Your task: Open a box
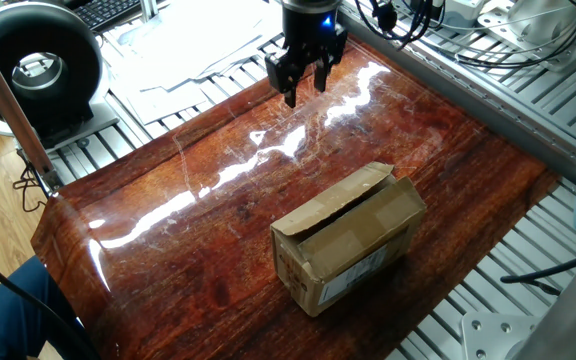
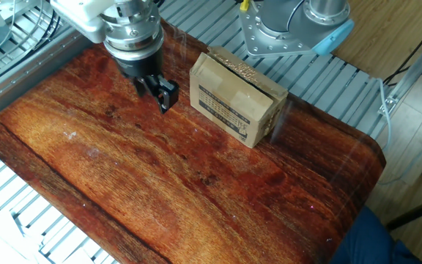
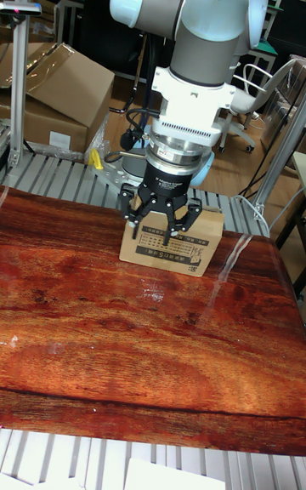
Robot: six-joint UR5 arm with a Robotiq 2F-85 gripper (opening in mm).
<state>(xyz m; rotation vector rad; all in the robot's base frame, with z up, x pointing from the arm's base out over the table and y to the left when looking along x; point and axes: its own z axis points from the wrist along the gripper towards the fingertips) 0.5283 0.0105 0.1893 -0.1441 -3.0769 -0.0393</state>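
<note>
One fixed view: my claw (image 1: 302,88) hangs empty at the far edge, fingers still about half open, well apart from the box (image 1: 349,238) sitting near the front right, one top flap lifted.

Other fixed view: the glossy wooden table (image 2: 160,191) looks slick, so I reckon the box slides if I push that flap.

Tall fixed view: cartons (image 3: 53,94) stacked far left.

wooden tabletop (image 1: 218,210) glossy | black round fan (image 1: 36,68) | papers (image 1: 183,45) | cardboard boxes (image 3: 59,90) stacked behind

brown box (image 1: 349,248), flap ajar
</note>
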